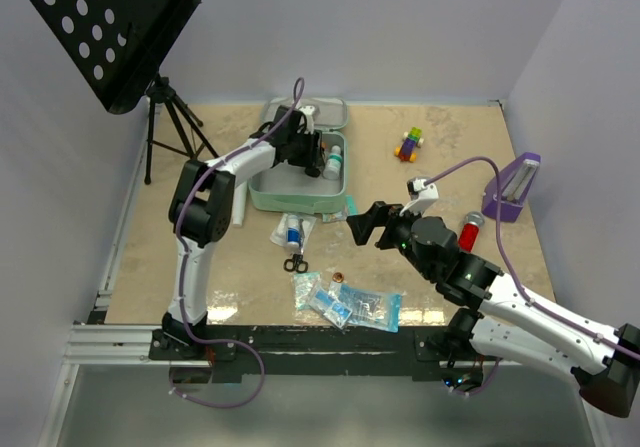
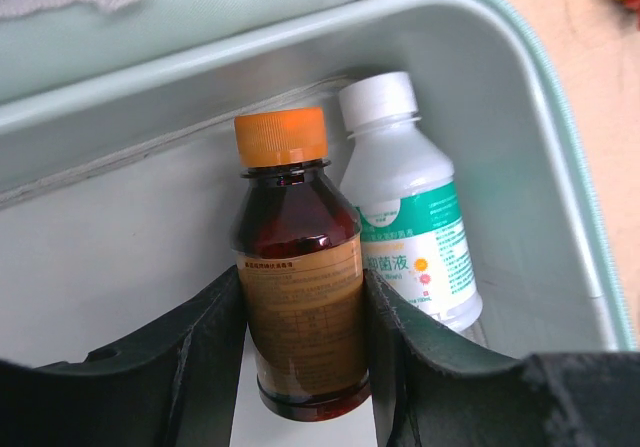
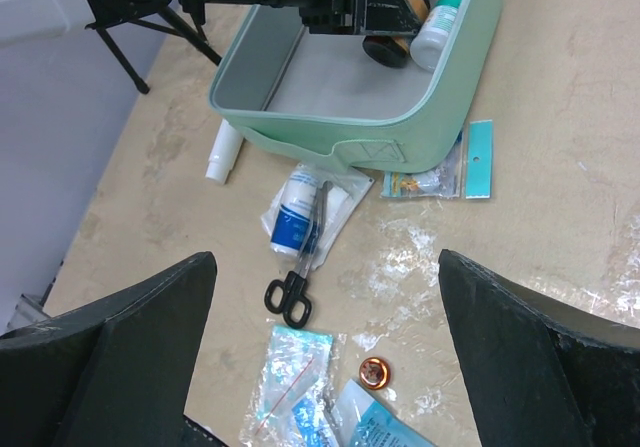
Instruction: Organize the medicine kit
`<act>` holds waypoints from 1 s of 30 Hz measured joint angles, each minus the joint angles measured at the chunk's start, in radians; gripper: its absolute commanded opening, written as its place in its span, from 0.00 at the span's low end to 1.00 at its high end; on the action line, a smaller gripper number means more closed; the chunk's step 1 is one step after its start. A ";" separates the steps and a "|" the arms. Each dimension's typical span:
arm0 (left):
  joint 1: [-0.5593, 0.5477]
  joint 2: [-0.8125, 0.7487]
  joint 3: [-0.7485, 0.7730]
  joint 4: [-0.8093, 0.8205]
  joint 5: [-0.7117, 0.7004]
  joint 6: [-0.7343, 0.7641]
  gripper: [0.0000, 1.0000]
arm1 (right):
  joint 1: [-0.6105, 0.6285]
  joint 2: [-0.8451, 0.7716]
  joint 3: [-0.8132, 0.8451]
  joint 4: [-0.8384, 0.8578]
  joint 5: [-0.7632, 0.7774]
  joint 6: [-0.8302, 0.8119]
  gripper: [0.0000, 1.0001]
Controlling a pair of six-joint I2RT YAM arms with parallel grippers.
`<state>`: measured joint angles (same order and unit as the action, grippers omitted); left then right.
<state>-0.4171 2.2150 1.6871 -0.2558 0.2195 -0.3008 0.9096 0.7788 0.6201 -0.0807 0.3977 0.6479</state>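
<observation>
The medicine kit (image 1: 262,191) is a mint-green case lying open at the back middle of the table, its lid (image 1: 330,110) flat behind it. My left gripper (image 1: 318,157) reaches into it and is shut on a brown bottle (image 2: 300,297) with an orange cap. Both fingers (image 2: 205,357) press the bottle's sides over the kit's pale floor (image 2: 110,257). A white bottle (image 2: 410,217) with a green label lies right beside it in the kit. My right gripper (image 1: 362,222) hovers open and empty in front of the kit (image 3: 330,132). To its left lie black scissors (image 3: 295,287).
In front of the kit lie a bagged bandage roll (image 3: 300,217), a white tube (image 3: 222,152), a teal packet (image 3: 480,157), a copper tin (image 3: 374,372) and clear bags (image 1: 350,305). A red bottle (image 1: 470,232), purple wedge (image 1: 512,187) and toy (image 1: 408,144) are on the right. A music stand (image 1: 110,27) is at the back left.
</observation>
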 measured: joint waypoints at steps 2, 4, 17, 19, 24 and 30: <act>0.000 0.004 0.007 0.013 0.021 -0.010 0.34 | 0.000 0.000 0.000 0.000 0.000 0.000 0.98; 0.000 0.011 0.011 0.031 0.040 -0.022 0.42 | 0.000 0.001 0.000 0.000 0.000 0.000 0.98; 0.006 0.025 0.012 0.052 0.061 -0.047 0.80 | 0.000 0.012 -0.002 0.003 0.000 0.000 0.98; 0.006 0.024 0.012 0.051 0.059 -0.047 0.81 | 0.000 0.011 -0.002 0.003 0.000 0.000 0.98; 0.005 -0.016 -0.008 0.038 0.055 -0.047 0.83 | 0.000 -0.001 -0.002 0.000 0.000 0.003 0.98; 0.003 -0.213 -0.119 0.027 0.013 -0.047 0.86 | 0.000 -0.035 -0.002 -0.002 0.000 0.006 0.98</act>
<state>-0.4137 2.0018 1.5677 -0.2287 0.2321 -0.3481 0.9096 0.7441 0.6178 -0.0830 0.3977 0.6537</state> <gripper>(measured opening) 0.849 0.983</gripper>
